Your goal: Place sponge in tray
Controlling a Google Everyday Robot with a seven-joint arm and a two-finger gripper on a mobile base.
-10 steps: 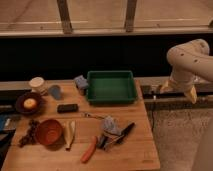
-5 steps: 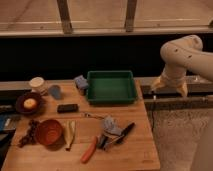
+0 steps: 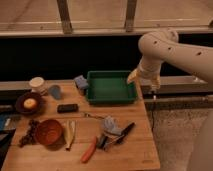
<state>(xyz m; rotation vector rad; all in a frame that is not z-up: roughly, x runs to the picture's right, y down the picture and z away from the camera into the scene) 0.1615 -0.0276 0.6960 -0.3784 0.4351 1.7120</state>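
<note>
Well, the gripper (image 3: 144,80) hangs by the right end of the tray (image 3: 112,101), near the table's far right corner, and its two fingers (image 3: 132,77) are spread wide with only air between them. The white arm (image 3: 175,50) reaches in from the upper right. The sponge (image 3: 80,82) sits on the wooden table (image 3: 135,152) just outside the tray's left wall (so close that I cannot tell whether they touch). It is well apart from the gripper, with the whole length of the tray between them. The tray lies at the far edge of the table, its long side toward the camera. To the left of the sponge stand a blue-grey cup (image 3: 55,92) and a white cup (image 3: 36,83), and further left a dark bowl (image 3: 20,102) with something yellow in it. A black block (image 3: 67,108) lies in front of the sponge. Toward the near edge are a reddish-brown bowl (image 3: 49,131), an orange-handled tool (image 3: 90,149) and a pale blue cloth lump (image 3: 110,124).
</note>
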